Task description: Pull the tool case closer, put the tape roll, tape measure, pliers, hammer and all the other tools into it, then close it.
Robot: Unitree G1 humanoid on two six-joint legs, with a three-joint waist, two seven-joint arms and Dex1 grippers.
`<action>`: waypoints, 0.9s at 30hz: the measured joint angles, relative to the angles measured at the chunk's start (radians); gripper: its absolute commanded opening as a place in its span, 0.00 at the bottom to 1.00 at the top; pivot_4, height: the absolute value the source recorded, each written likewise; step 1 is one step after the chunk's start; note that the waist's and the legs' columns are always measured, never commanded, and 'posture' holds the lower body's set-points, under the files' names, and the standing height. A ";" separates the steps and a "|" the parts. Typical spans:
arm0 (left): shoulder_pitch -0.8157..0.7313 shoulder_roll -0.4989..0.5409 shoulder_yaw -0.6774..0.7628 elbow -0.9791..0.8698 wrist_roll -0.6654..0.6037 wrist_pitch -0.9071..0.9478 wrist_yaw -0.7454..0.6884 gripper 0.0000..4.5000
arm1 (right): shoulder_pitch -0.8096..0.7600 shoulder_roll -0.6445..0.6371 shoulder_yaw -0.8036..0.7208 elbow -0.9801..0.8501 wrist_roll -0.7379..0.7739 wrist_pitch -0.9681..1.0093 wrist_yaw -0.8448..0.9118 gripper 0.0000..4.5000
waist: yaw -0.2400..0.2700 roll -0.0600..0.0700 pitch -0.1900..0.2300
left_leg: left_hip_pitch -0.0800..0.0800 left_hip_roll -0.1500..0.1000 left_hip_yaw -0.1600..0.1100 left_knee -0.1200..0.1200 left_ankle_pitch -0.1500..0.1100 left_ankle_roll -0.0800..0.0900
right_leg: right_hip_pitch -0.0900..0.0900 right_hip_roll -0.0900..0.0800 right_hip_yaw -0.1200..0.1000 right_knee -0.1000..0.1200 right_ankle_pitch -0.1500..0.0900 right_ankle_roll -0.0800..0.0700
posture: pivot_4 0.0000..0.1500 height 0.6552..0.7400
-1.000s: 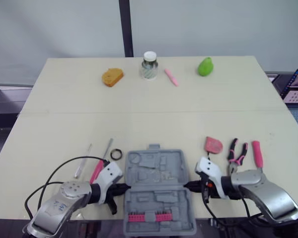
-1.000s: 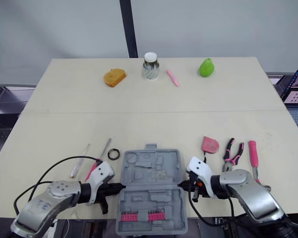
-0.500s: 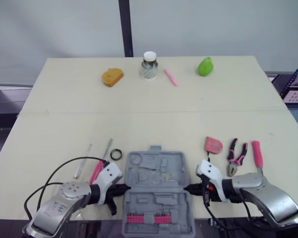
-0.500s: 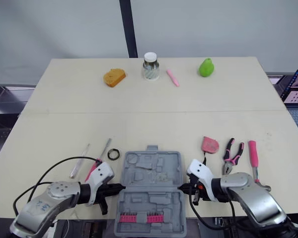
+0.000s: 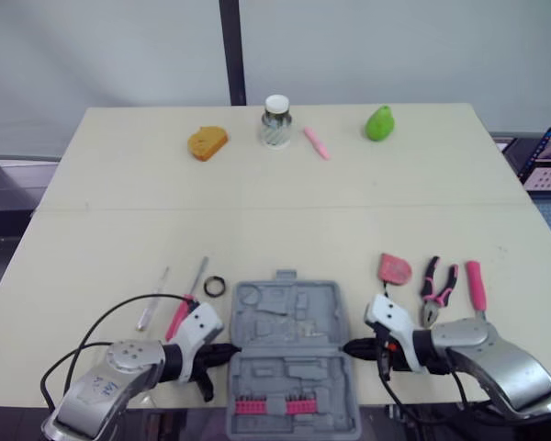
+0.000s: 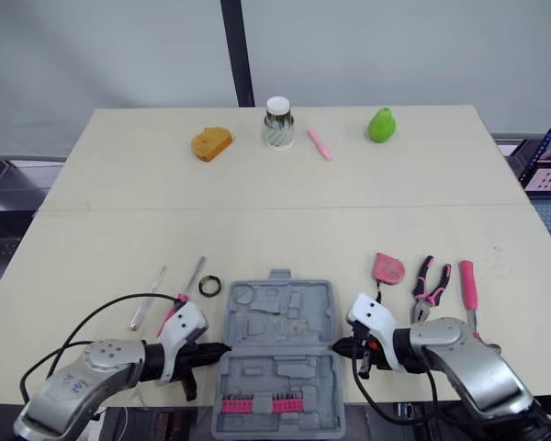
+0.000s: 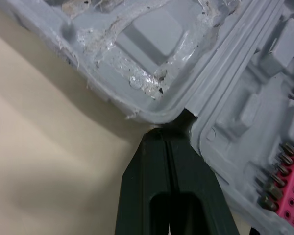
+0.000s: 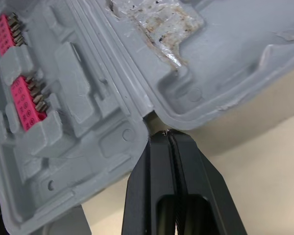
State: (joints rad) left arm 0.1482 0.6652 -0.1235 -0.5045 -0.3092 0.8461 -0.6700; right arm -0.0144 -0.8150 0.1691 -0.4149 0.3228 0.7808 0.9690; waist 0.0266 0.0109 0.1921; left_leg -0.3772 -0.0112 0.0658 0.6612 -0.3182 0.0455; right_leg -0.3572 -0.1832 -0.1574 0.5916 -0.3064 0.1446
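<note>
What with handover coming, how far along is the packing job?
Done: tool case lies open at the near table edge. In hand: left tool and right tool, both shut, sit at its hinge ends. Left: tape roll, tape measure, pliers, hammer outside; then close it.

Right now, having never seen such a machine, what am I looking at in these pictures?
This is a two-armed humanoid robot. The wide pictures come from cameras in its head, looking down on a table; the close-ups come from a camera on each wrist. An open grey case lies at the near edge. The left gripper and right gripper, each two black fingers shut together, have their tips at the case's hinge, one each side; neither holds anything. Left of the case lie screwdrivers and a tape roll; right of it, a tape measure, pliers and a hammer. At the far edge: an orange lump, a jar, a marker and a pear.
</note>
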 measured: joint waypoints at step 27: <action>0.162 0.040 0.922 0.365 -0.197 -0.131 0.011 1.00 | -0.216 -0.152 -0.570 1.073 0.105 -0.391 0.146 1.00 | -0.006 0.000 0.000 | -0.001 0.002 0.003 0.001 -0.002 0.002 | 0.000 0.001 -0.001 0.001 0.000 -0.001 | 1.00 1.00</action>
State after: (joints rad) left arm 0.3107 0.7050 0.7981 -0.1397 -0.5061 0.7149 -0.6595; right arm -0.2306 -0.9672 -0.4008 0.6577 0.4275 0.3894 1.1148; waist 0.0203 0.0107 0.1924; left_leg -0.3780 -0.0095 0.0683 0.6617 -0.3203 0.0475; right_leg -0.3572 -0.1820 -0.1583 0.5923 -0.3064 0.1436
